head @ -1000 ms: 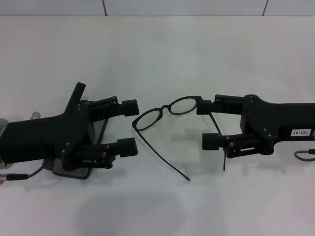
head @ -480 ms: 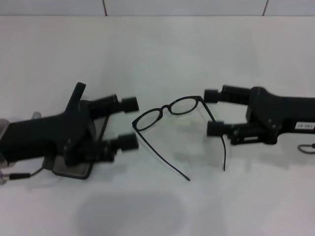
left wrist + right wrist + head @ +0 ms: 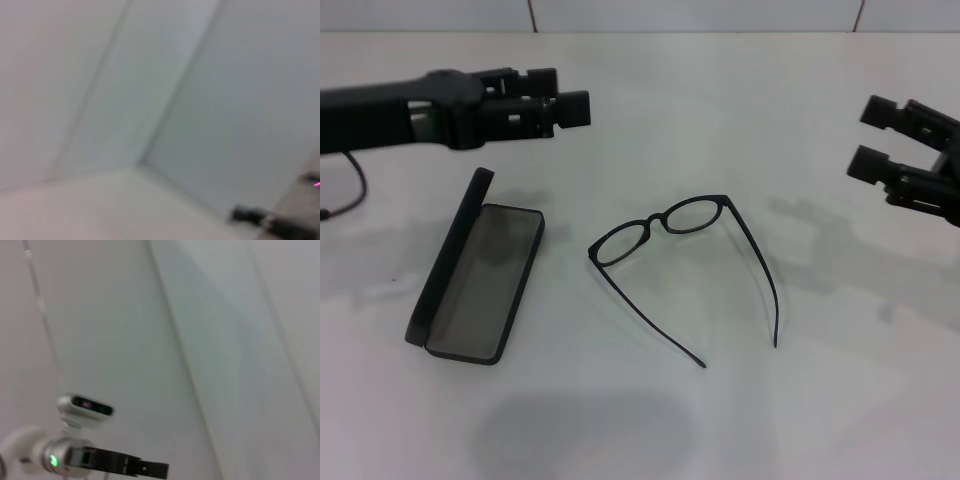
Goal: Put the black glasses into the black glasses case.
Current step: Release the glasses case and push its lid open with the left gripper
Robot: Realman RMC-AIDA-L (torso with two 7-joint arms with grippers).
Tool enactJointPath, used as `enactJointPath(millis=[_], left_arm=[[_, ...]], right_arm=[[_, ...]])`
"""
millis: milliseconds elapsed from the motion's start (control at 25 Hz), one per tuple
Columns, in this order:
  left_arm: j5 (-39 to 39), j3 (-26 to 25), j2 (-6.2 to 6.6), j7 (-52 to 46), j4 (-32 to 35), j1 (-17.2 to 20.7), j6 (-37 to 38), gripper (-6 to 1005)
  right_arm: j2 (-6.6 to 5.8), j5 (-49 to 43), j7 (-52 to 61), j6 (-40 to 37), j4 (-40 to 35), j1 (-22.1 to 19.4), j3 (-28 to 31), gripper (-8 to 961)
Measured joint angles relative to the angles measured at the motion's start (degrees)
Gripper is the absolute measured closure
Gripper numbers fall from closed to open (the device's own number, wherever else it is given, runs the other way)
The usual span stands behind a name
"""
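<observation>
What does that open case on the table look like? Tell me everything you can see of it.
The black glasses case is a slim rectangular box with rounded corners that looks hard-shelled. It lies open on the white table, its shallow tray showing a grey lining, its lid standing up along the side away from the black glasses. It is empty. Nothing touches it but the table; the glasses lie apart from it, and neither gripper is on it.

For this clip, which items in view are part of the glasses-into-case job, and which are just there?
Part of the job:
- black glasses, unfolded, lying on the table
- black glasses case, open, beside them
- left gripper, raised behind the case, holding nothing
- right gripper, raised at the right edge, open, holding nothing

Just there:
- white table
</observation>
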Motion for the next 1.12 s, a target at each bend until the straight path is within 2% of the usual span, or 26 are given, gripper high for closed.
enactJointPath(millis=[80,240,320,440,560,680,960,1080,1120], left_arm=[[6.95,2.61,0.16,-10.27,10.29,0.53,-2.92,145],[22.12,7.17,0.23,-23.5,24.0,0.48,-4.1,161],[30.25,11.84,0.23,-27.67,28.55,0.53,-3.96,170],[46.65,22.56,0.23,-35.04,33.56,0.59,-3.87,182],[57.22,31.27,0.14,-40.89,35.09,0.65,-4.2,195],[61.17,35.83,0.15,-43.66,34.37,0.58,-4.93,207],[61.97,37.22,0.11,-43.93,28.01,-0.01,-7.81,236],[62.1,37.18,0.19,-43.8,25.87,-0.27,-9.22,380],[62.19,37.09,0.23,-43.79,24.85,-0.54,-9.83,388]], right_arm=[[0.0,0.07,-0.58,0.08,0.01,-0.94,1.22,80],[0.1,0.08,-1.67,0.5,0.16,-1.83,2.04,80],[0.26,0.06,-2.08,1.0,0.18,-1.87,2.06,80],[0.34,-0.04,-2.36,1.54,0.19,-1.77,2.09,80],[0.37,-0.2,-2.42,1.85,0.19,-1.35,2.03,81],[0.42,-0.22,-2.43,2.01,0.16,-1.17,1.91,81],[0.5,-0.25,-2.45,1.93,0.15,-1.2,1.85,80],[0.55,-0.25,-2.45,1.76,0.14,-1.41,1.94,80],[0.55,-0.25,-2.45,1.71,0.14,-1.45,1.94,80]])
